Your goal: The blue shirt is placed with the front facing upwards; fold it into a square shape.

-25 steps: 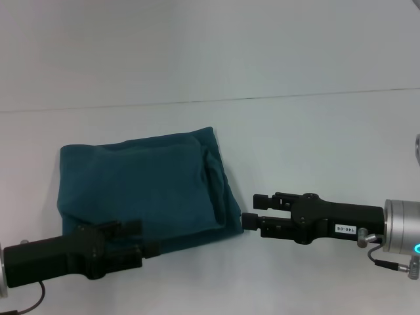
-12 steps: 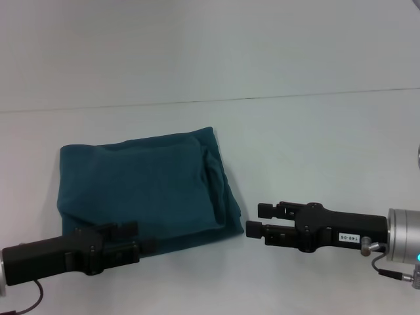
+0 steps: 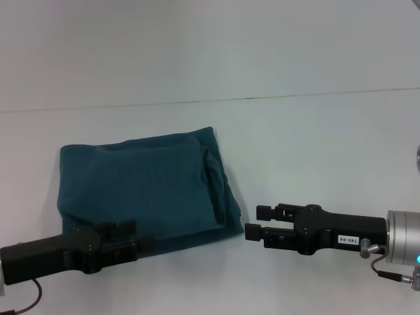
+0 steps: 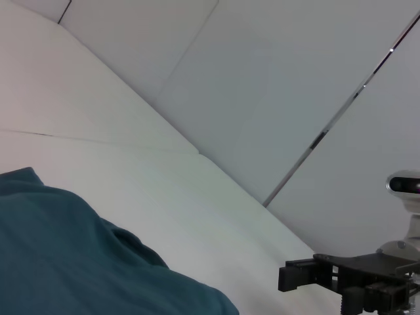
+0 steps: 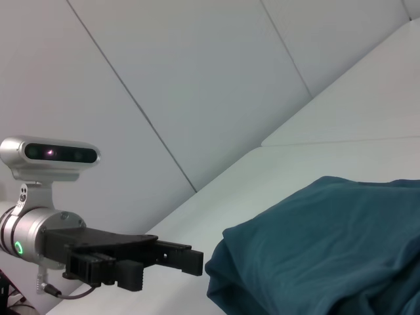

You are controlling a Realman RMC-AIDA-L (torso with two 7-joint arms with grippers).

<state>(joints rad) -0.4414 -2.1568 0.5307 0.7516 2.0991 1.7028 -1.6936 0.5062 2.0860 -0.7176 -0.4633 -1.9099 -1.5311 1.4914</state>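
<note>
Blue shirt (image 3: 144, 190) folded into a rumpled plain teal square on the white bench (image 3: 315, 144), left end effector (image 3: 144, 244) over its near edge, fingers open, right end effector (image 3: 254, 222) spread open just beside its right corner, bare bench seen rightward.

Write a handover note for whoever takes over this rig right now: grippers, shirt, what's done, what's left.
Left gripper: low over the near edge of the blue shirt; it is open and not gripping cloth.
Right gripper: open, holding nothing, just off the shirt's near right corner, not touching it.
Shirt: lies on the white table as a folded, roughly square bundle; only plain teal cloth shows, layered folds along its right side.
Done: folding looks essentially complete.
Left: tidy the right edge if needed, park both arms.
</note>
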